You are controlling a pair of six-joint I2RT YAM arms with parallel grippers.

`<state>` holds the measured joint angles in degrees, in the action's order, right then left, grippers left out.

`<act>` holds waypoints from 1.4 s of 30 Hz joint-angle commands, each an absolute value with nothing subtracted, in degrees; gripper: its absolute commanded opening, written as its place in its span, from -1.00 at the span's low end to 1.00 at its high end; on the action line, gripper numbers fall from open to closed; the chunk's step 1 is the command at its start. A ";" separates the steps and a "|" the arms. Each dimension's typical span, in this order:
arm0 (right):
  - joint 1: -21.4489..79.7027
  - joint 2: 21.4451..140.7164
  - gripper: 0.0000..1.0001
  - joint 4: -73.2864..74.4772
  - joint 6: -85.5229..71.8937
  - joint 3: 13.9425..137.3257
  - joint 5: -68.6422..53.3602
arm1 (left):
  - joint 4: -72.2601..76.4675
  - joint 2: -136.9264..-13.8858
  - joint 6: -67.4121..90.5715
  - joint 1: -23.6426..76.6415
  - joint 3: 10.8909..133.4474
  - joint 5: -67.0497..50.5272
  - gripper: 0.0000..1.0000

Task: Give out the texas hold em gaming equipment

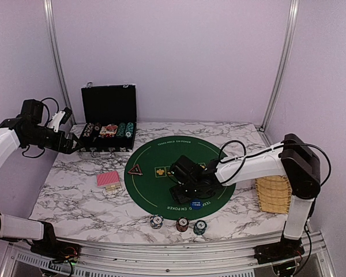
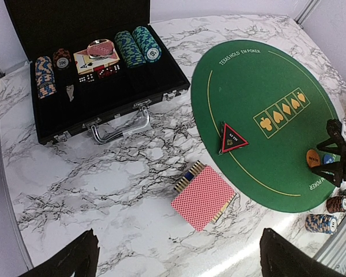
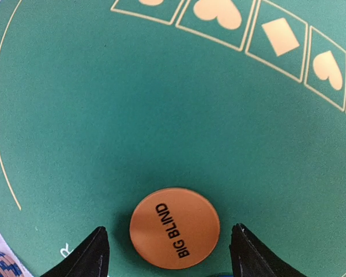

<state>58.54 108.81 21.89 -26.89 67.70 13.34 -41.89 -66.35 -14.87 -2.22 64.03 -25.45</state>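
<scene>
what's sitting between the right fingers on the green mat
The orange big blind button lies flat on the green mat between the right fingers, touching neither; the right wrist view shows it.

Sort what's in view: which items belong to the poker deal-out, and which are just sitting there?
Job:
- red-backed card deck
- orange Big Blind button
- blue button
- black triangular marker
- three chip stacks at the near edge

Lying about:
- black case
- woven tray
</scene>
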 commanded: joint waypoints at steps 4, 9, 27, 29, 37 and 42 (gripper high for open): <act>59.59 107.95 0.32 22.68 -30.86 65.83 15.17 | -43.38 -64.84 -15.69 -2.50 66.09 -25.57 0.98; 59.58 108.82 0.18 22.50 -31.16 66.41 15.80 | -43.49 -64.54 -15.82 -2.52 66.01 -25.51 0.98; 59.58 112.85 0.02 25.37 -29.62 68.32 24.63 | -43.57 -64.92 -15.99 -2.54 66.26 -24.89 0.98; 59.44 113.29 0.01 25.02 -29.55 68.27 24.73 | -43.59 -64.96 -16.00 -2.48 66.31 -24.92 0.98; 55.73 114.89 -0.01 23.25 -27.48 70.56 24.53 | -43.59 -65.30 -15.82 -2.53 66.62 -25.13 0.98; 52.83 115.94 0.12 21.58 -25.51 72.93 23.16 | -43.74 -65.05 -15.83 -2.52 66.70 -24.95 0.98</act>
